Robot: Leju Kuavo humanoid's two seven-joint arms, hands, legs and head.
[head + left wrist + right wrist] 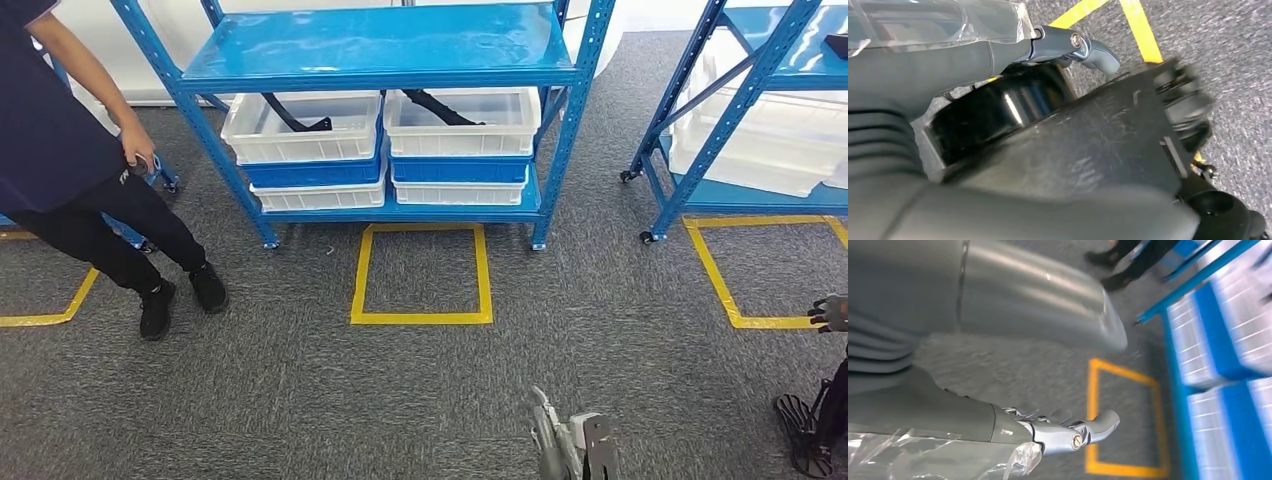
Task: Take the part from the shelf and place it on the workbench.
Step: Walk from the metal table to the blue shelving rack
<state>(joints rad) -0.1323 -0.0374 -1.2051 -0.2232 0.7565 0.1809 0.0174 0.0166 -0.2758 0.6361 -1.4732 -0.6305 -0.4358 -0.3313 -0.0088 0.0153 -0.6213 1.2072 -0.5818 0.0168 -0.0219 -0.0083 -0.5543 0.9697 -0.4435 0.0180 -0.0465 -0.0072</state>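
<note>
3 blue metal shelves stand on grey carpet: the near shelf [380, 45] straight ahead, a second shelf [760, 60] off to the right, a third partly hidden at the left. The near shelf's lower level carries 6 plastic bins in 2 stacks. The left white bin [300, 130] sits on a blue bin and a white one, and a thin, curved black part [295, 118] lies inside it. The right white bin [462, 122] holds a second black part [440, 106], thicker and slanted. 3 yellow tape squares mark the floor; the middle square [421, 275] lies just in front of the near shelf.

A person [70, 150] in dark clothes and black shoes stands at the left.

The right hand [1068, 432] hangs low over the carpet, silver fingers [1100, 424] open with nothing in them. The left hand [1075, 47] also hangs down beside dark body parts; whether its fingers are spread or curled cannot be told.
</note>
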